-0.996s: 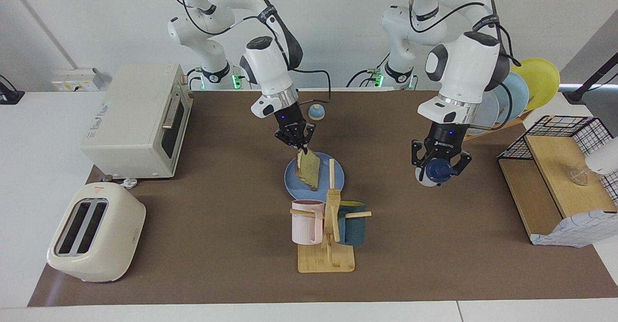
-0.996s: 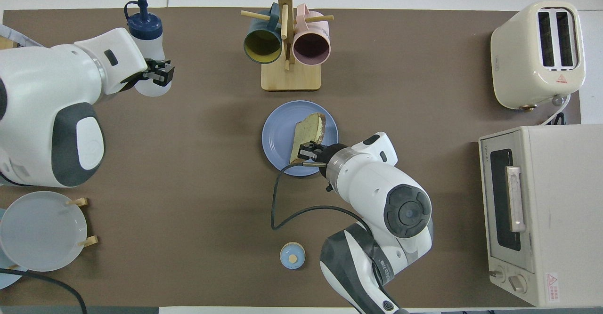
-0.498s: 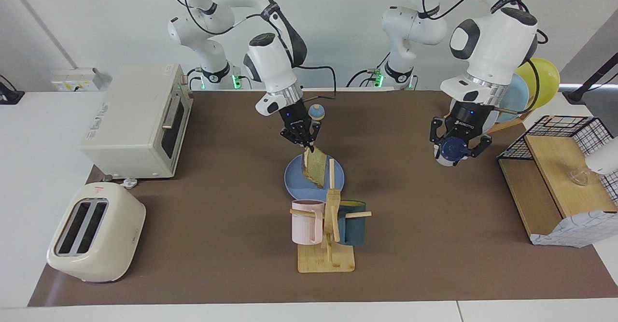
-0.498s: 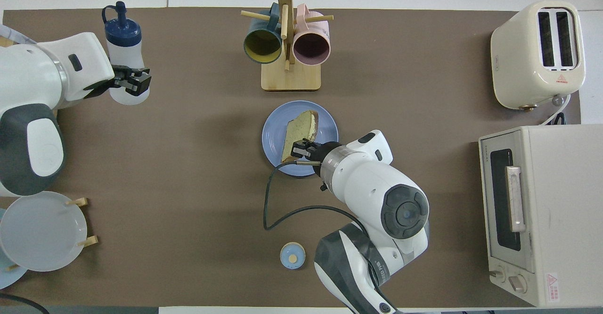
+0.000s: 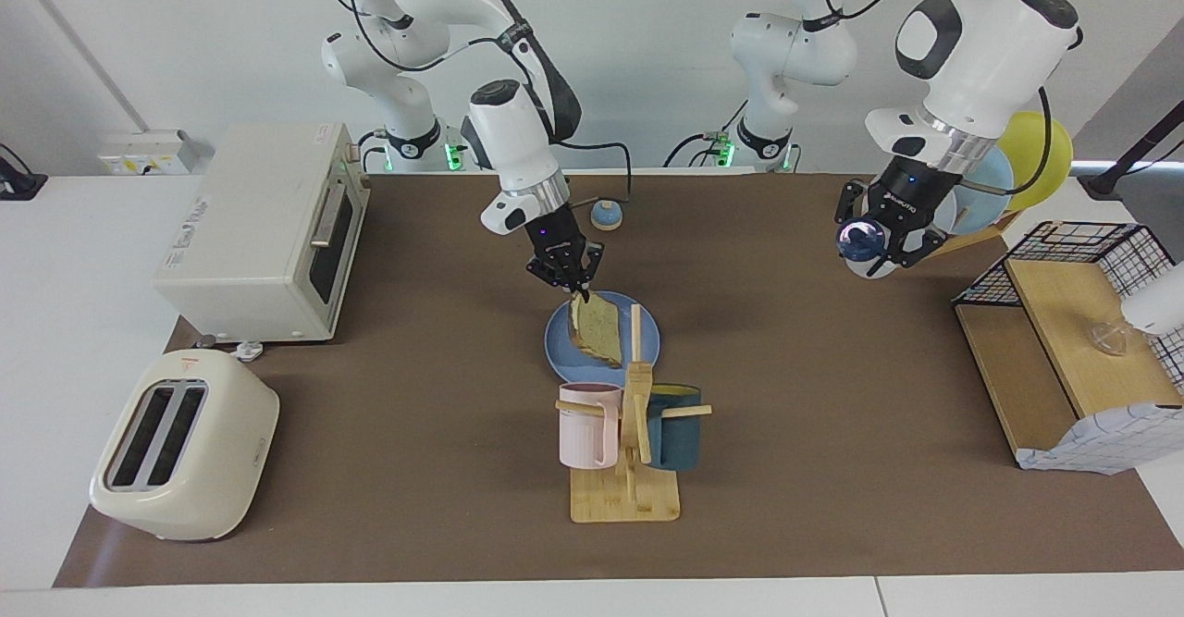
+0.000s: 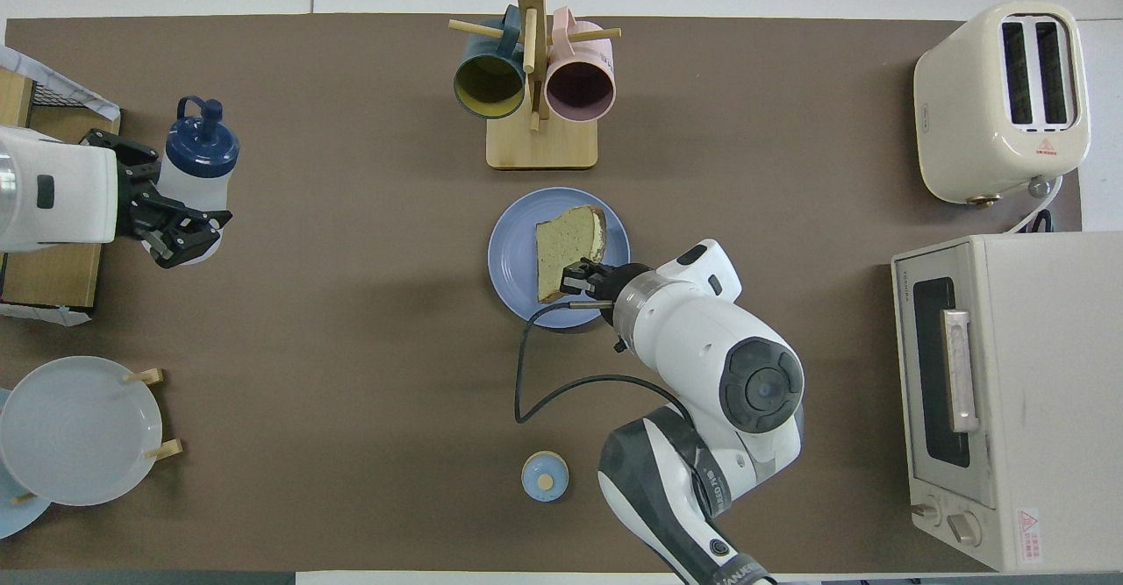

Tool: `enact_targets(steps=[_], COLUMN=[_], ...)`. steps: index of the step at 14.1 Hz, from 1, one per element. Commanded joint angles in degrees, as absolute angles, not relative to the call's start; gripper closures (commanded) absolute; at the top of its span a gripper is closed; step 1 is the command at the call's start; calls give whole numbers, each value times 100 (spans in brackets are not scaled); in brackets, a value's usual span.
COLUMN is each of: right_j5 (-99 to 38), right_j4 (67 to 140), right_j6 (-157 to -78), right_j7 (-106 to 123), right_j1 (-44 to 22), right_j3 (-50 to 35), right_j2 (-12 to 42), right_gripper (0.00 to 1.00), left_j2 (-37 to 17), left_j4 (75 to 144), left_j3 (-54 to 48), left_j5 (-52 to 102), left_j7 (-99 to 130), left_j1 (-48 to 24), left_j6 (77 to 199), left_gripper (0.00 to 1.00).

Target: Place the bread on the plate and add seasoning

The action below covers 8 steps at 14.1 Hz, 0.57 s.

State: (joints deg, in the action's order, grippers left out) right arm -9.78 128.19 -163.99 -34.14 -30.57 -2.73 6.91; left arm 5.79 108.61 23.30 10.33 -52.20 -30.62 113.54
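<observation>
The bread (image 5: 597,328) (image 6: 568,252) leans low over the blue plate (image 5: 558,347) (image 6: 512,256), its outer edge resting on the plate. My right gripper (image 5: 575,291) (image 6: 581,278) is shut on the slice's corner nearest the robots. My left gripper (image 5: 869,252) (image 6: 167,208) is shut on the seasoning (image 5: 857,240) (image 6: 203,136), a white bottle with a dark blue looped cap. It holds the bottle tilted in the air, over the mat toward the left arm's end of the table.
A wooden mug rack (image 5: 627,497) with a pink and a teal mug stands just beside the plate, farther from the robots. A small bell (image 5: 606,216), a toaster oven (image 5: 264,228), a toaster (image 5: 185,455), a plate rack (image 5: 994,182) and a wire basket shelf (image 5: 1073,339) ring the mat.
The right gripper has barely moved the bread, still tilted over the plate. The left gripper has lifted and tilted the bottle, carrying it toward the left arm's end of the table.
</observation>
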Motion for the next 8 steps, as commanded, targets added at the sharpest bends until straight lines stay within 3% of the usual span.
enact_targets(steps=[1,7,8], right_j5=[-1125,-1256,-1379], right_j4=[12955,13113,13122], right_j6=[-16489,-16154,-16137], right_j7=[-3199,-3357,-3366], right_j1=[-2927,-2865,-2865], right_j3=[-325,-325,-325], right_j2=[642,615,615], right_gripper=[100,100,94], left_j2=[782,949,958], left_j4=[10925,10925,10934], left_j3=[2312,2294,2294], left_j5=[1177,1187,1187], left_j7=[-5475,-6605,-6827], left_j1=[-2936,-2927,-2935], left_j6=[11048,10513,10494], left_gripper=[100,100,100])
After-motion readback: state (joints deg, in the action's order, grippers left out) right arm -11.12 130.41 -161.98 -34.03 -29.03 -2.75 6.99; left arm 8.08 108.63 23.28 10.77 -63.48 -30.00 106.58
